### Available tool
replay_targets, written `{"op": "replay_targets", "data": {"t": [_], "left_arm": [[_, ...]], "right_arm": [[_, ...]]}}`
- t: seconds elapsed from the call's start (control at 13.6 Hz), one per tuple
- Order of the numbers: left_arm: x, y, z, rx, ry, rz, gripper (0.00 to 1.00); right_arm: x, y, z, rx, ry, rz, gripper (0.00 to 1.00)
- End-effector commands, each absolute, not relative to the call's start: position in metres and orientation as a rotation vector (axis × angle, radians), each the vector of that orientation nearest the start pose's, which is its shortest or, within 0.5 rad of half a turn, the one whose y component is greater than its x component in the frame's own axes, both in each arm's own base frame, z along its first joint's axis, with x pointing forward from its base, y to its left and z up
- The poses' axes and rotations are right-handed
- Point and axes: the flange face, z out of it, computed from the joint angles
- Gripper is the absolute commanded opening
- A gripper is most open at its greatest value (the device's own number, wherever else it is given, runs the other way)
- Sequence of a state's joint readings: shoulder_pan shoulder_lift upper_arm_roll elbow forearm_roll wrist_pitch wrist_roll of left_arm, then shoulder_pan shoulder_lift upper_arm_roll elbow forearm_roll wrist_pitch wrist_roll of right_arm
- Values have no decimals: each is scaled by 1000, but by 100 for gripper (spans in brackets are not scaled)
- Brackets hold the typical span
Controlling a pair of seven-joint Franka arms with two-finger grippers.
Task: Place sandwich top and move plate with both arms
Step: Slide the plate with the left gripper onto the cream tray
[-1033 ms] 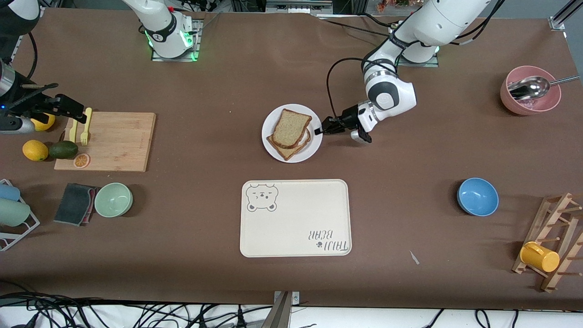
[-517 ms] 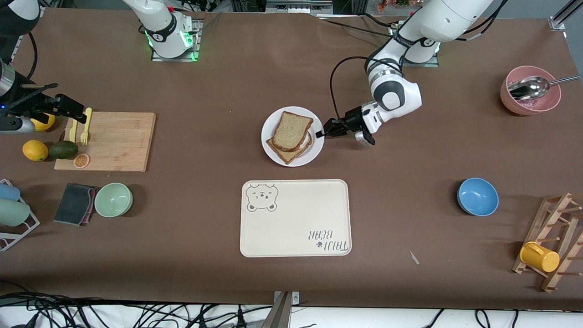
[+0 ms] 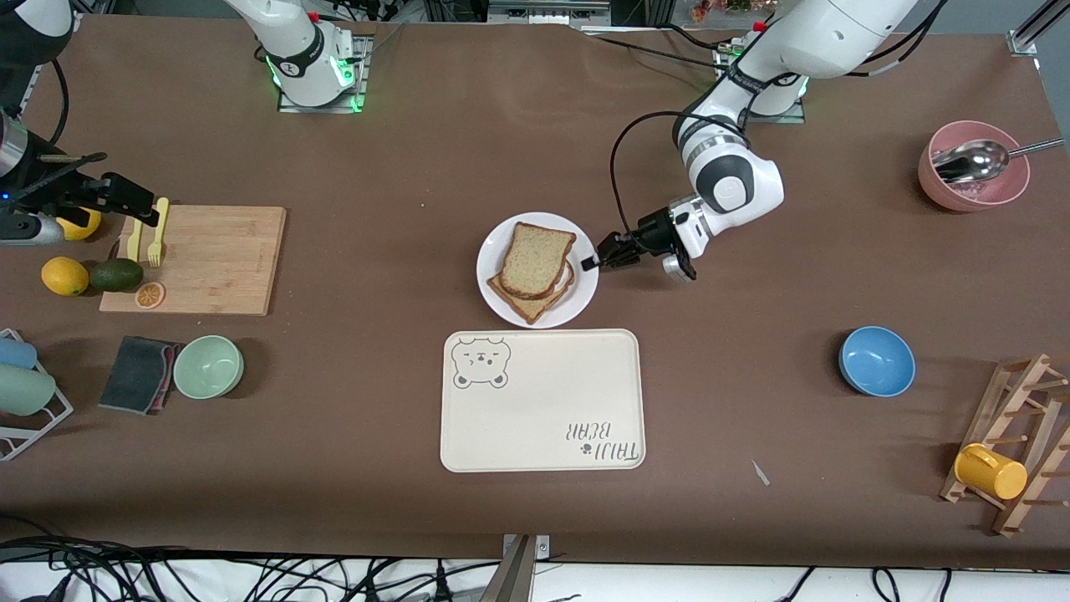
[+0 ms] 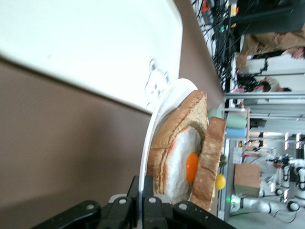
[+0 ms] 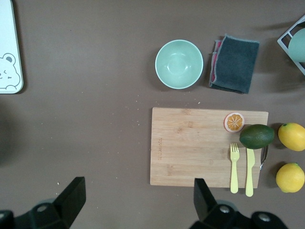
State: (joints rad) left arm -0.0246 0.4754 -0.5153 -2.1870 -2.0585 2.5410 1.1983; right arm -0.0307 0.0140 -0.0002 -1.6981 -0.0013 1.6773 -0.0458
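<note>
The white plate (image 3: 585,288) sits just farther from the front camera than the cream tray. It carries a toast slice, a fried egg (image 4: 185,162) and the sandwich top (image 3: 537,257) on the stack. My left gripper (image 3: 592,262) is shut on the plate's rim at the side toward the left arm's end. The left wrist view shows its jaws (image 4: 143,183) closed on the thin rim (image 4: 157,119), with the sandwich top (image 4: 212,152) over the egg. My right gripper (image 3: 138,205) is open and empty, up over the cutting board's edge, and the right arm waits. The right wrist view also shows the right gripper (image 5: 138,191).
The bear-print tray (image 3: 542,400) lies next to the plate, nearer the front camera. A cutting board (image 3: 209,259) with fork, knife, avocado and lemons, a green bowl (image 3: 208,366) and a cloth (image 3: 138,374) are at the right arm's end. A blue bowl (image 3: 876,360), a pink bowl (image 3: 974,165) and a mug rack (image 3: 1011,451) are at the left arm's end.
My left gripper has moved the plate with the sandwich nearer to the front camera, up to the tray's edge. The right arm has not moved.
</note>
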Motion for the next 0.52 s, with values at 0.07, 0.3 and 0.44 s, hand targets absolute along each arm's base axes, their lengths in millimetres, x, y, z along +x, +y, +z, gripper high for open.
{"op": "replay_targets", "data": {"t": [0.07, 0.3, 0.44], "left_arm": [[509, -283, 172, 1992, 433, 260, 0], [545, -288, 166, 2000, 517, 293, 0], [555, -287, 164, 1986, 532, 302, 0]], "right_arm": [[561, -20, 572, -3138, -43, 53, 100], [561, -20, 571, -3138, -43, 55, 100], [561, -20, 572, -3138, -43, 53, 100]]}}
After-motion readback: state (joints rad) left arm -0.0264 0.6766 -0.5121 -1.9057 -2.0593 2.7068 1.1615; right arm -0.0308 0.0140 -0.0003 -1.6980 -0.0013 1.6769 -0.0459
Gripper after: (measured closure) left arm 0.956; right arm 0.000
